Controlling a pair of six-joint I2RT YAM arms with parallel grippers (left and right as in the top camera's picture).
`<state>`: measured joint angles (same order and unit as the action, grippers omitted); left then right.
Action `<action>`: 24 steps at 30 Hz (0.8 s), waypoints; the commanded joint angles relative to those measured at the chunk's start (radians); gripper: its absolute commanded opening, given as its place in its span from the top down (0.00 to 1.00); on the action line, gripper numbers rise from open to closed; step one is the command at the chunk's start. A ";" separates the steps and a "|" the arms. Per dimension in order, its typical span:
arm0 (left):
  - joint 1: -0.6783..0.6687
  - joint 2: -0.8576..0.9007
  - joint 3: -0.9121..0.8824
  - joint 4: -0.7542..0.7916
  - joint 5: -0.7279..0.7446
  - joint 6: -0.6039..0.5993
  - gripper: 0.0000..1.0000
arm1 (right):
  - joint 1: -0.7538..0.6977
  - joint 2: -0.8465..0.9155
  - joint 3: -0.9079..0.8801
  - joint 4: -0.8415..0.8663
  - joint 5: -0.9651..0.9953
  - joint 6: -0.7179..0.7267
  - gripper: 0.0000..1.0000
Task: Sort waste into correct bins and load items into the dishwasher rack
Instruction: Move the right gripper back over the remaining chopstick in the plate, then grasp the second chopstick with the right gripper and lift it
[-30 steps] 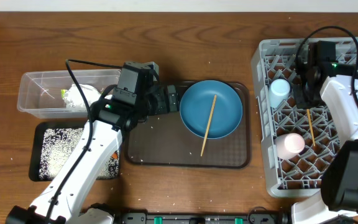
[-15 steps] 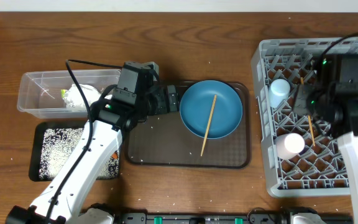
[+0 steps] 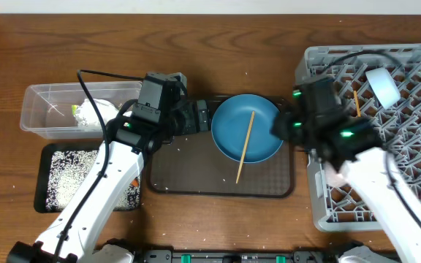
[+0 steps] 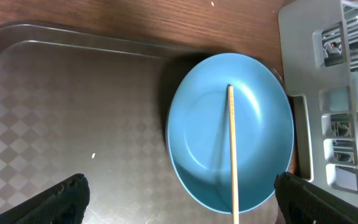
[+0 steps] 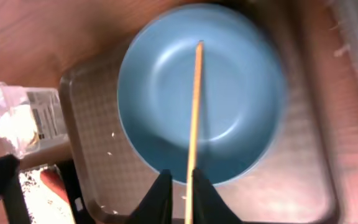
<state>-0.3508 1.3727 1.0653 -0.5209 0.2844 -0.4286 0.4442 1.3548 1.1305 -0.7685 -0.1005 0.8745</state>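
Note:
The large blue plate [image 3: 263,139] sits on the brown serving tray [image 3: 196,175], and one wooden chopstick [image 3: 245,146] lies across it. My left gripper [image 3: 199,117] stands wide open at the plate's left edge; in the left wrist view its fingertips [image 4: 73,193] flank the plate [image 4: 260,124] and chopstick [image 4: 232,155]. My right gripper [image 3: 282,130] hovers over the plate's right edge. Its fingers [image 5: 163,196] are only narrowly apart and empty, with the chopstick [image 5: 195,106] on the plate [image 5: 235,99] seen through the gap. Another chopstick [image 3: 357,102] and a small pale blue bowl [image 3: 382,84] lie in the grey rack [image 3: 415,183].
At the left, a clear tub [image 3: 42,109] holds the crumpled wrapper [image 3: 90,113]. The black tray [image 3: 68,179] in front of it holds white rice. Stray grains dot the brown tray and the wooden table. The right arm covers the rack's left part.
The right arm has swung left, out of the rack, to above the plate's right edge, uncovering the bowl. The left arm, the plate and its chopstick have not moved.

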 commanded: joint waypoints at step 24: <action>-0.002 -0.014 0.012 -0.002 -0.009 0.008 0.02 | 0.181 0.437 -0.092 0.313 0.131 0.169 0.73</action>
<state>-0.3508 1.3727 1.0653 -0.5209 0.2844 -0.4290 0.6136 1.7630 1.0420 -0.4572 0.0124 1.0309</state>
